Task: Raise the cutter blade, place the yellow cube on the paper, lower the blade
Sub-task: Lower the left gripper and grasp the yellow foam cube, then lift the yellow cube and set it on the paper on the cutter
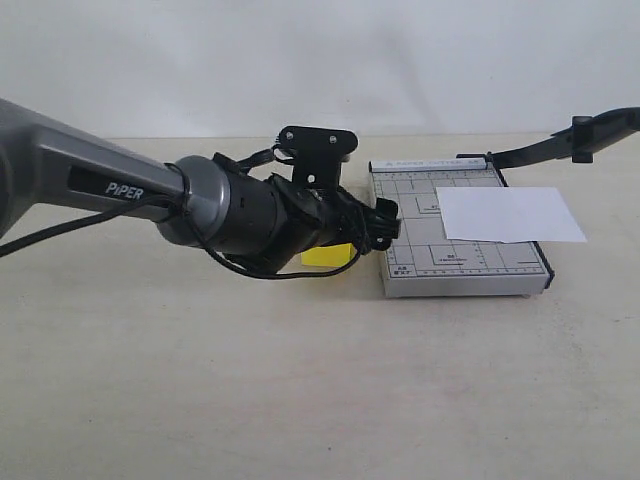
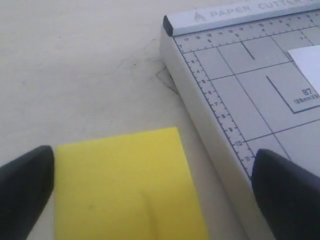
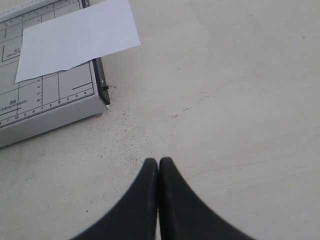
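Observation:
The yellow cube (image 2: 125,190) lies on the table just left of the grey gridded trimmer base (image 2: 250,85). In the exterior view only a sliver of the cube (image 1: 325,254) shows under the left arm. My left gripper (image 2: 155,195) is open and low over the cube, with one finger (image 2: 25,190) at the cube's outer side and the other (image 2: 287,195) over the base's edge. The paper (image 1: 510,215) lies flat on the base, overhanging its right side. The cutter blade (image 1: 560,145) stands raised at the back right. My right gripper (image 3: 159,165) is shut and empty over bare table near the base's corner.
The left arm (image 1: 120,190) stretches across from the left edge and hides the table behind it. The trimmer base (image 1: 460,230) stands right of centre. The pale tabletop (image 1: 300,380) spreads wide in front.

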Robot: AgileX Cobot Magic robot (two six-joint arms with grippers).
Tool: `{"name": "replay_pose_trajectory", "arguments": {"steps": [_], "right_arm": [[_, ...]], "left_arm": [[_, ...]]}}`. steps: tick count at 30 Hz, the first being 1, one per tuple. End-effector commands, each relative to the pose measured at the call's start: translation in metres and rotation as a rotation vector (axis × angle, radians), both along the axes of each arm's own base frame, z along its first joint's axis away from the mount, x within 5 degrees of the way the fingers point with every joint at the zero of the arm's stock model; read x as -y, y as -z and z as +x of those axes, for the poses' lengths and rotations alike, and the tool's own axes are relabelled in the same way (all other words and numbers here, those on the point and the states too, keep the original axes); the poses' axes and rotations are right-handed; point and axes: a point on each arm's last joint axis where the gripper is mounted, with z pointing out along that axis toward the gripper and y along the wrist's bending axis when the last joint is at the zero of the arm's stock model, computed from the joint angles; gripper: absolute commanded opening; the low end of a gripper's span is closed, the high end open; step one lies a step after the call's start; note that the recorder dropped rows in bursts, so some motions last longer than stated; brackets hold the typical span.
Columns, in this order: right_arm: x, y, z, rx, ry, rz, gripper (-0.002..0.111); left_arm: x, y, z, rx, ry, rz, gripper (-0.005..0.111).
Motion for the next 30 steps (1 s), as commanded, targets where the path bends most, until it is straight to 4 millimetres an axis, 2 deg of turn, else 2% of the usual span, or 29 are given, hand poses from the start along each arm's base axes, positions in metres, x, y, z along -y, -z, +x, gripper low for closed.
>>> {"name": "replay_pose_trajectory", "arguments": {"steps": [1, 6, 9, 12, 16, 19, 21, 23, 24, 27, 30], "right_arm": [[-0.001, 0.001, -0.001, -0.006, -0.007, -0.003, 0.000], [-0.001, 0.001, -0.001, -0.006, -0.007, -0.003, 0.000], [-0.001, 0.001, -0.001, -0.006, -0.007, -0.003, 0.000], [-0.001, 0.001, -0.001, -0.006, -0.007, -0.003, 0.000], [0.000, 0.001, 0.000, -0.005, -0.006, -0.004, 0.000], [0.000, 0.001, 0.000, -0.005, -0.006, -0.004, 0.000], [0.000, 0.001, 0.000, -0.003, -0.005, -0.004, 0.000], [0.000, 0.001, 0.000, 0.001, -0.003, -0.006, 0.000], [0.000, 0.000, 0.000, 0.006, -0.001, -0.008, 0.000], [0.001, 0.000, 0.001, 0.014, 0.002, -0.010, 0.000], [0.000, 0.000, 0.000, 0.010, 0.001, -0.009, 0.000]], "left_arm": [[-0.001, 0.001, -0.002, -0.031, -0.036, 0.012, 0.081], [-0.004, -0.001, -0.001, 0.009, 0.013, 0.126, 0.033], [-0.007, -0.016, 0.001, 0.068, 0.020, 0.167, 0.004], [-0.013, -0.045, 0.003, 0.145, -0.026, 0.178, 0.004], [-0.018, -0.100, -0.002, 0.225, -0.003, 0.125, 0.004], [-0.013, -0.138, -0.014, 0.242, 0.171, 0.012, 0.004], [-0.003, -0.151, -0.018, 0.210, 0.365, -0.094, 0.004], [0.010, -0.151, -0.011, 0.170, 0.495, -0.180, 0.004], [0.018, -0.147, -0.001, 0.159, 0.509, -0.206, 0.004], [0.046, -0.124, 0.028, 0.143, 0.560, -0.245, 0.004], [0.071, -0.106, 0.037, 0.079, 0.691, -0.216, 0.004]]}}
